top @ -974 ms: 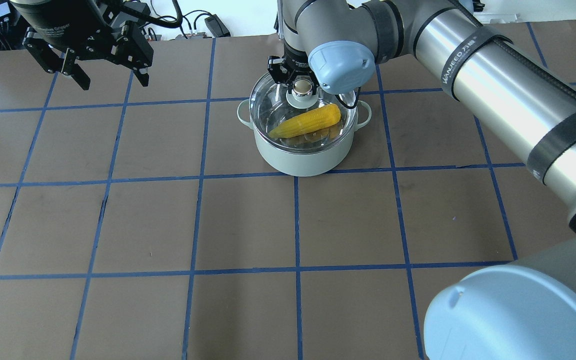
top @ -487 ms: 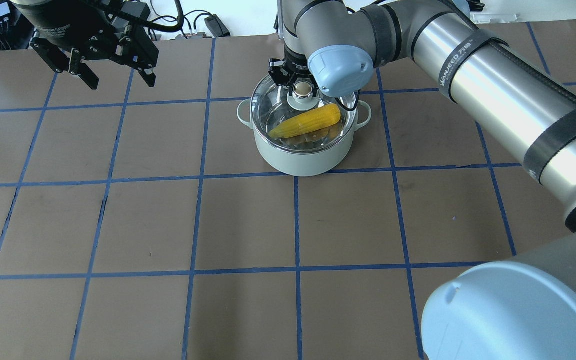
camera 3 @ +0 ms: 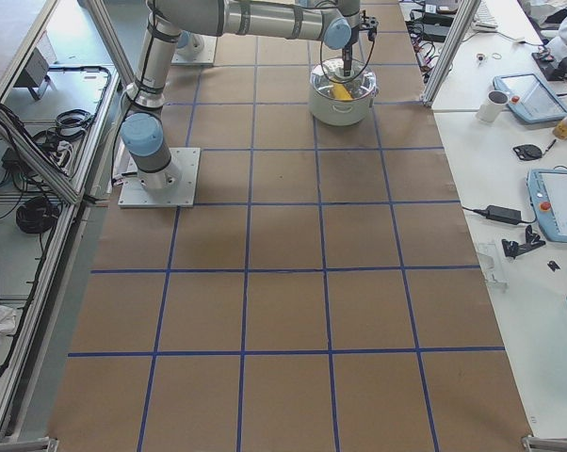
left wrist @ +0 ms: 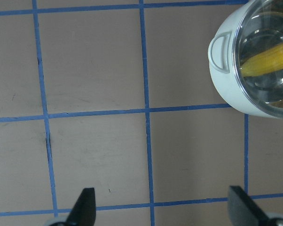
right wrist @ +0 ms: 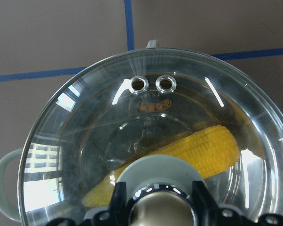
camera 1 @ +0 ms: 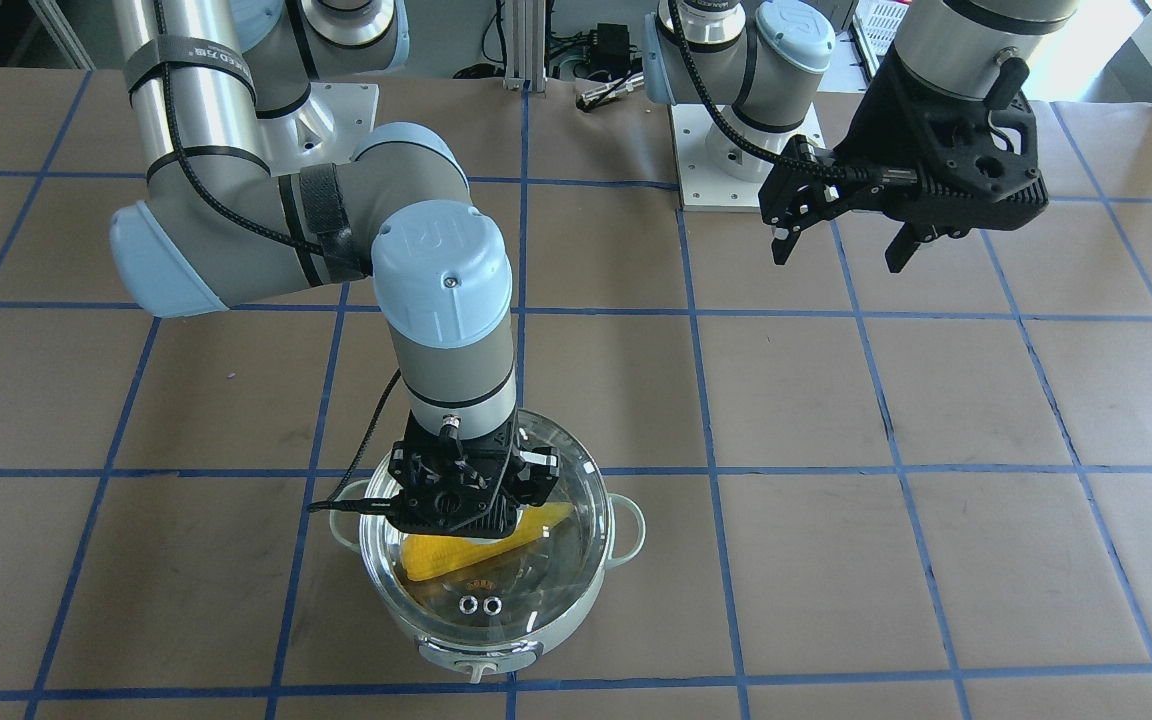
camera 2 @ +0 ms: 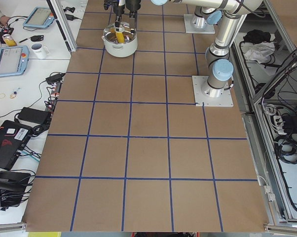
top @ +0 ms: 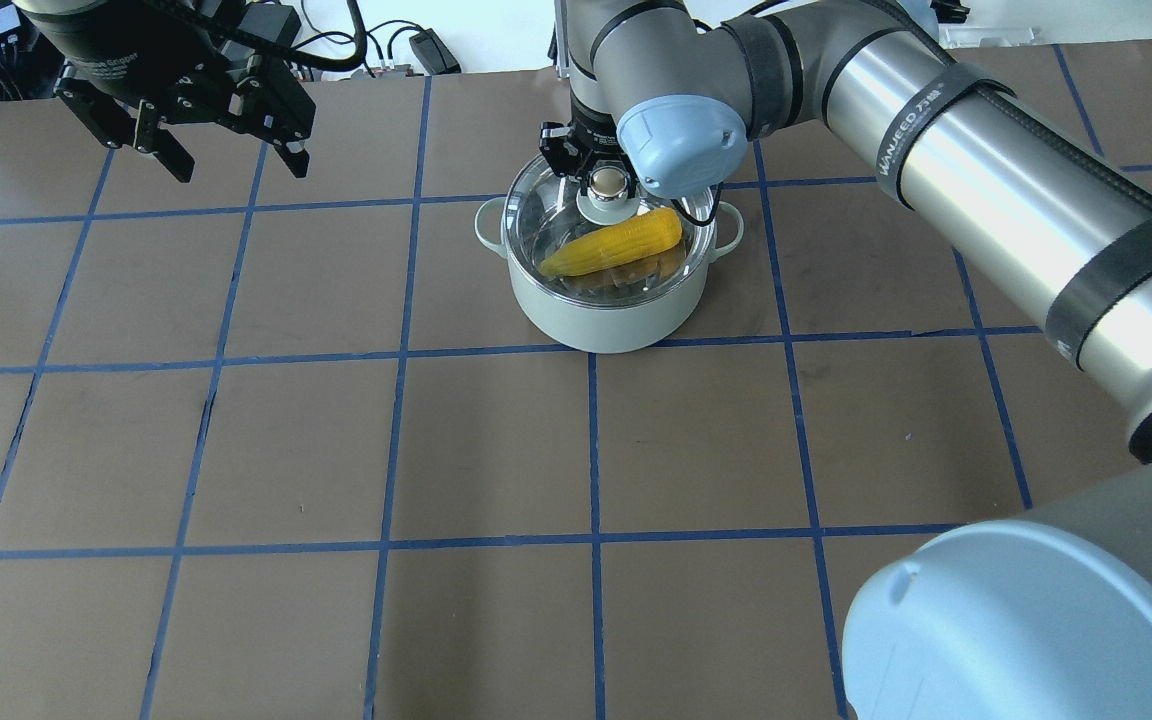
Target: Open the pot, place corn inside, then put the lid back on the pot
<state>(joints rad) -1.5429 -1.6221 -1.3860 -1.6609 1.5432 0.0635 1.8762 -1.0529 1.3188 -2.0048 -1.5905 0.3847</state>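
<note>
Right pincer, front-facing view: black, pointing straight down over the centre of the round clear glass domed lid; fingertips hidden beneath its own body here. Lid seated level on the round pale mint-green pot, with two small metal vent rings toward the pot's front. Bright yellow corn cob lies inside, seen through the glass. Left pincer hangs well apart, above the brown tabletop with its blue tape grid, jaws spread, nothing between them.

Overhead view: lid's silver ball knob sits between the right pincer's fingers. Corn cob lies slantwise across the pot, pointed end toward the view's left.

Side views: pot stands at the far end of the tabletop, too small for detail.

Left wrist view: two black fingertips far apart over the tabletop. Pot in the upper right corner, one loop handle showing.

Right wrist view: fingers flank the knob on both sides and press against it, pinching the lid by its knob.
</note>
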